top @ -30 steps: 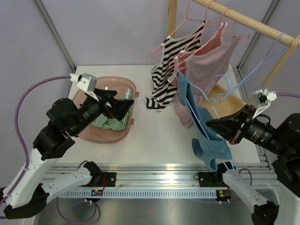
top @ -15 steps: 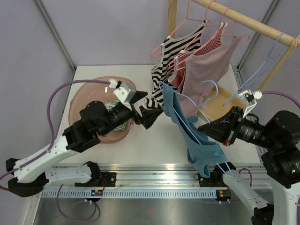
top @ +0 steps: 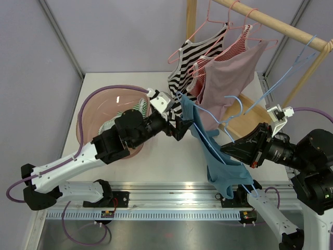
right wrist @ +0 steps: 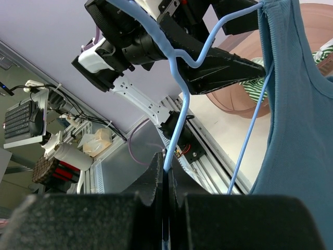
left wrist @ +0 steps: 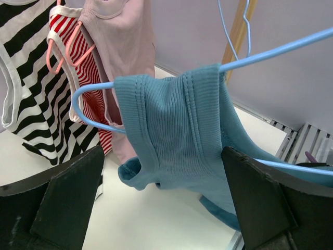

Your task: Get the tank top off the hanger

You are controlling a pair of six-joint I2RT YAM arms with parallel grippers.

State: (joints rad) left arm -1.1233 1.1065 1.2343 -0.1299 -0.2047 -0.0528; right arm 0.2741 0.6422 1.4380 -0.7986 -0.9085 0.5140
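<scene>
Your left hand (top: 180, 126) is swinging away from the pink basket (top: 91, 112) and across the tabletop (top: 156, 156). It is now arriving with its fingers spread wide on either side of the blue tank top (left wrist: 177, 125), at the shoulder, and seemingly not touching it yet. Your right hand (top: 225, 149) is keeping its fingers clamped on the blue hanger (left wrist: 276, 50), holding it clear of the wooden rail (top: 270, 23) with the top still draped on it. This is setting you up to pinch that shoulder and draw it off the wire.
</scene>
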